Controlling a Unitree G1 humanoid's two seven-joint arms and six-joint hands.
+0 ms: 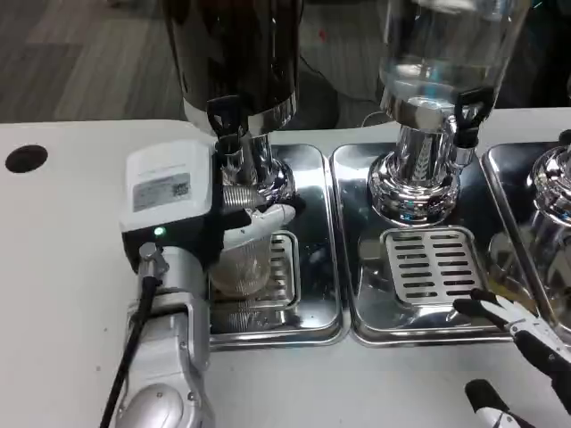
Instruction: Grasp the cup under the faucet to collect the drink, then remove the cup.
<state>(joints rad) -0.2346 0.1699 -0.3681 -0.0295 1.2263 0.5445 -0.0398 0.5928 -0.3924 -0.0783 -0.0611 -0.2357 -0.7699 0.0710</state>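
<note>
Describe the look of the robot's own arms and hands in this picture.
The left forearm is silver metal with a black cable alongside. The left hand has a boxy white back bearing a printed label, above a black section with a green light. The right hand shows slim white and black fingers.

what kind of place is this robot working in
Probably a self-serve drink station, such as a cafeteria or buffet counter. Drink dispensers with faucets stand over steel drip trays on a white table, and the left hand holds a cup under one faucet.
</note>
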